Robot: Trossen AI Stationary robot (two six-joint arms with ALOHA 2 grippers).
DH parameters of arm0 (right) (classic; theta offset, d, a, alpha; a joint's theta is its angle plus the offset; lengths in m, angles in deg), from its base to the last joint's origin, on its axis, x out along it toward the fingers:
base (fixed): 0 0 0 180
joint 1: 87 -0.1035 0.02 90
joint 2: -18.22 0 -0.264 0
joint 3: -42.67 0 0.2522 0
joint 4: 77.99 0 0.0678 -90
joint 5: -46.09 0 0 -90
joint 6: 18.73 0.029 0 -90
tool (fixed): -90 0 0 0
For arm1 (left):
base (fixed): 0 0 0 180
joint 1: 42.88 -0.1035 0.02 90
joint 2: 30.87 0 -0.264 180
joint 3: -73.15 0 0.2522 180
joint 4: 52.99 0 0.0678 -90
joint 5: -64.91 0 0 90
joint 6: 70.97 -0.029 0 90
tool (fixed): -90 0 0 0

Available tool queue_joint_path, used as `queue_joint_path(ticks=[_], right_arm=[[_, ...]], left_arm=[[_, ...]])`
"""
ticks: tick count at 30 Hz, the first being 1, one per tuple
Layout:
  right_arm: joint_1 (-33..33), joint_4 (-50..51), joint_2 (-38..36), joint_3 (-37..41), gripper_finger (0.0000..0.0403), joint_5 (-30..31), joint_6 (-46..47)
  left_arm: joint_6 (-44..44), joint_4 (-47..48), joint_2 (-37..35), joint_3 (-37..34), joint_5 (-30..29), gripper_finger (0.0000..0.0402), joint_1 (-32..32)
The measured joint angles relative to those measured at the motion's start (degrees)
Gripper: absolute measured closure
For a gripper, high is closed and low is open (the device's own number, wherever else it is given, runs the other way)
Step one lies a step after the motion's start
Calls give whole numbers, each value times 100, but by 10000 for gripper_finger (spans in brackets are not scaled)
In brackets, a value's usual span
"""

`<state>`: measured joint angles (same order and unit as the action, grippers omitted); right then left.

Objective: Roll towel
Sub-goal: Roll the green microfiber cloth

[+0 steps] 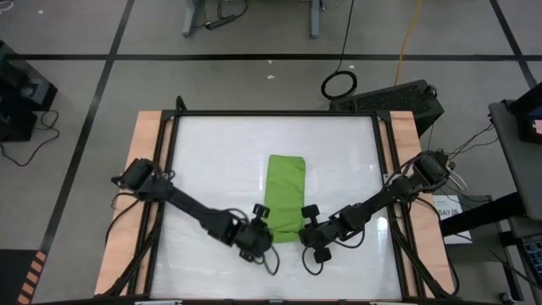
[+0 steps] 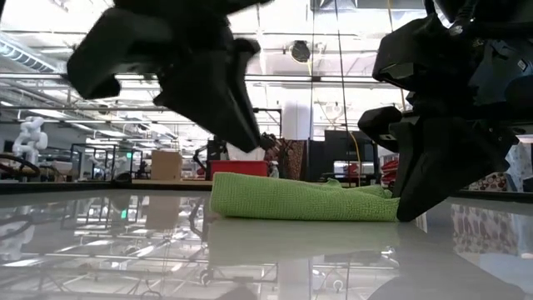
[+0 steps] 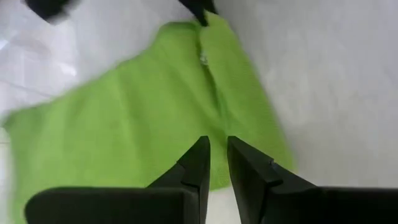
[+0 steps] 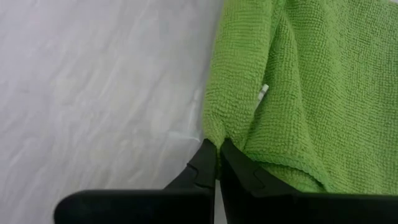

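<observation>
Here right claw [image 4: 217, 148] pinches towel [image 4: 311, 81].

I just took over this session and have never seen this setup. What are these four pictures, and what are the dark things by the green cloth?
Two dark robot arms work at a white table. One picture looks straight down, one looks level across the tabletop, and two come from cameras on the arms' wrists. A lime-green towel, folded into a long strip, lies flat. The right tool is shut on the towel's near corner. The left tool sits at the near edge too, fingers slightly apart; whether it grips cloth is unclear.
</observation>
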<state>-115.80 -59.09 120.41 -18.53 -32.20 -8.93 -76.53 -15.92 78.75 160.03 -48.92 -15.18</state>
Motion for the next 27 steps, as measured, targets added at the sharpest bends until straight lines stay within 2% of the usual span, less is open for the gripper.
queue_joint_path(ticks=[3,8,14,23,27], right_arm=[[24,-3,0,0,401,-26,-1],[74,-16,0,2,401,-151,-13],[101,-38,0,4,401,-170,-35],[101,-51,0,2,401,-156,-13],[101,-58,0,2,401,-140,-11]], left_arm=[[-245,-18,4,-7,-487,338,297],[-470,-429,26,-120,-419,338,574],[-1003,-867,47,-390,-247,332,597],[-1137,-913,130,-435,-169,232,537],[-1139,-898,291,-435,100,220,447]])
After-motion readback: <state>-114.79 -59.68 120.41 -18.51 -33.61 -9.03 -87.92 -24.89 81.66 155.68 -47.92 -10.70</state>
